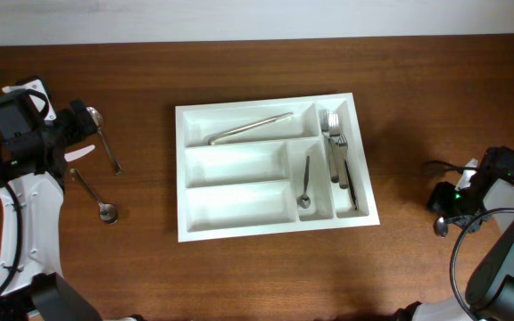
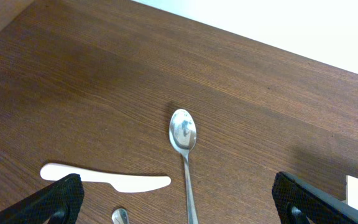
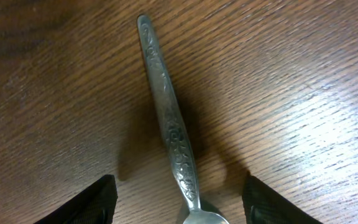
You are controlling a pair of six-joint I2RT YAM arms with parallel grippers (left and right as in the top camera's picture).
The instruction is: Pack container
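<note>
the left fingers (image 2: pixel 58 199) stand wide apart, holding nothing, above the wooden counter (image 2: pixel 73 81). between them lies a metal spoon (image 2: pixel 183 134), bowl away from the fingers and handle running back toward them, touching neither finger. a white plastic knife (image 2: pixel 104 177) lies flat just ahead of the finger seen on the left side of the wrist view. the tip of a second spoon (image 2: pixel 120 216) shows beside that knife, nearer the wrist.

the right fingers (image 3: pixel 92 202) are parted too. a patterned metal handle (image 3: pixel 169 118) lies on the counter between them, with bare wood showing on either side of it, so neither finger touches it. its far end is in view, and the start of a bowl shows at the near edge of the view, so it is a spoon.

the tray (image 1: pixel 239 202) sits flat on the counter between the two sets of fingers, well apart from both. a long metal utensil (image 1: pixel 250 128) lies slantwise in its wide compartment farthest from the arms. a small spoon (image 1: pixel 304 183) lies in the short narrow compartment. forks (image 1: pixel 334 147) lie in the long narrow compartment nearest the right fingers.
</note>
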